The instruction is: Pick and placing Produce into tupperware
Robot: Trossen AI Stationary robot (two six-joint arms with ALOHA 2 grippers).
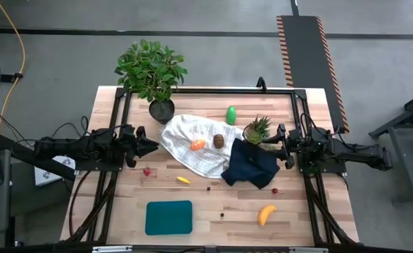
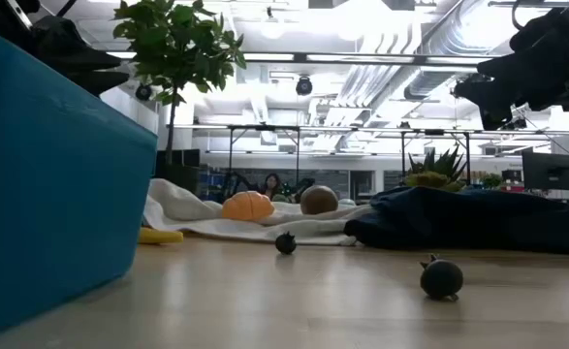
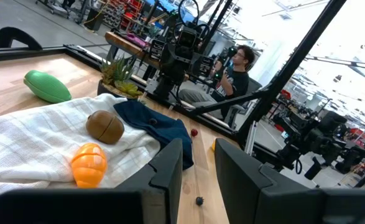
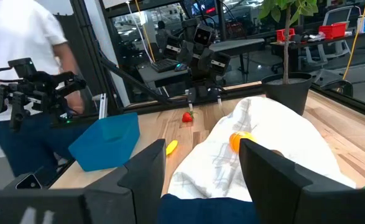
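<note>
potted plant [image 1: 152,72] | white cloth [image 1: 192,137] | navy cloth [image 1: 252,165]

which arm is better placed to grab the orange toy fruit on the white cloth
Probably left. The left gripper, fingers open, sits right beside the white cloth near the orange toy fruit; the right gripper waits beyond the dark navy cloth.

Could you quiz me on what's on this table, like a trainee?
1. True or false: the tupperware holds produce.
2. Which two pieces lie on the white cloth? A) orange piece and kiwi; B) banana and green piece.
3. Fill in: the dark navy cloth lies nearest the ___ gripper.

Key: 1 false, it's empty; 2 A; 3 right.
</note>
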